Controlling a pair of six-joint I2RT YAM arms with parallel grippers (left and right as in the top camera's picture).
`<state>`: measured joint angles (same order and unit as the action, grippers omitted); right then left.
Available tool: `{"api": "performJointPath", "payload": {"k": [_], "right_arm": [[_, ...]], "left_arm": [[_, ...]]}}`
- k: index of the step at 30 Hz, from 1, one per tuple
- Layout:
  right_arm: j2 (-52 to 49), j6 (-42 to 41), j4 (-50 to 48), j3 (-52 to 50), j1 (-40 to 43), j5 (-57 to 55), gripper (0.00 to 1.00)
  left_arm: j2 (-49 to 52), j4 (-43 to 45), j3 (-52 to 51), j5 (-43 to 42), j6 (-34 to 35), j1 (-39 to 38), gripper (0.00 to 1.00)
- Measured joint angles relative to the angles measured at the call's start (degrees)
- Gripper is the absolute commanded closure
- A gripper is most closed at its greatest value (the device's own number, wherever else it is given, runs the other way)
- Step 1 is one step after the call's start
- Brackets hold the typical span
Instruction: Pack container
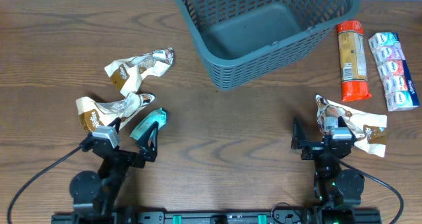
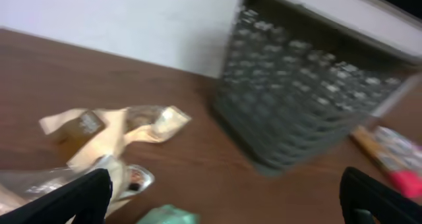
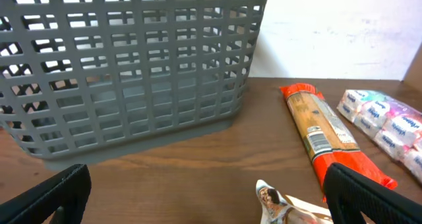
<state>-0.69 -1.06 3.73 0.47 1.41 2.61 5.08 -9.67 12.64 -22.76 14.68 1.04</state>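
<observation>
The dark grey-blue slotted basket point(image 1: 264, 26) stands empty at the back centre of the table; it also shows in the left wrist view point(image 2: 310, 99) and the right wrist view point(image 3: 125, 66). My left gripper point(image 1: 135, 141) is open and empty at the front left, beside a teal packet point(image 1: 149, 123) and two tan snack packets point(image 1: 109, 110) point(image 1: 140, 67). My right gripper point(image 1: 316, 137) is open and empty at the front right, over the corner of a tan snack packet point(image 1: 353, 122). The left wrist view is blurred.
An orange-capped long packet point(image 1: 351, 59) and a row of white-pink-blue packets point(image 1: 393, 69) lie right of the basket. Both show in the right wrist view point(image 3: 326, 132) point(image 3: 389, 128). Cables curve from both grippers out to the sides.
</observation>
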Motion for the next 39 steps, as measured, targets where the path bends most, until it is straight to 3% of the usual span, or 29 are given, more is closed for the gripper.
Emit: {"api": "performJointPath", "payload": {"k": [7, 11, 15, 21, 24, 28, 33, 39], "right_arm": [[0.0, -2.9, -3.4, 2.4, 0.0, 2.6, 0.01], [-1.7, -0.1, 1.6, 13.2, 0.0, 2.9, 0.01], [-8.8, 2.3, 10.6, 29.2, 0.0, 1.3, 0.01], [-30.2, 4.9, 27.8, 60.4, 0.0, 0.6, 0.01], [-43.2, 6.7, 40.6, 79.4, 0.0, 4.7, 0.01], [-54.9, 8.0, 57.2, 96.8, 0.0, 14.2, 0.01], [-61.0, 9.1, 63.2, 101.9, 0.0, 18.7, 0.01], [-64.6, 6.9, 59.1, 102.8, 0.0, 13.4, 0.01]], "left_arm": [[10.8, -5.3, 16.9, -7.3, -6.2, -2.3, 0.01], [20.1, -6.0, 26.2, -9.0, -9.9, -6.6, 0.01], [30.9, -8.2, 33.7, -9.9, -11.3, -15.4, 0.01], [45.1, -7.4, 42.8, -9.4, -12.8, -33.2, 0.01], [49.4, -4.9, 44.5, -9.5, -13.1, -39.6, 0.01], [52.6, -4.9, 44.6, -10.6, -12.1, -43.9, 0.01], [56.5, -4.9, 44.6, -10.7, -10.8, -46.4, 0.01], [60.6, -8.8, 45.6, 0.2, -6.6, -48.3, 0.01]]}}
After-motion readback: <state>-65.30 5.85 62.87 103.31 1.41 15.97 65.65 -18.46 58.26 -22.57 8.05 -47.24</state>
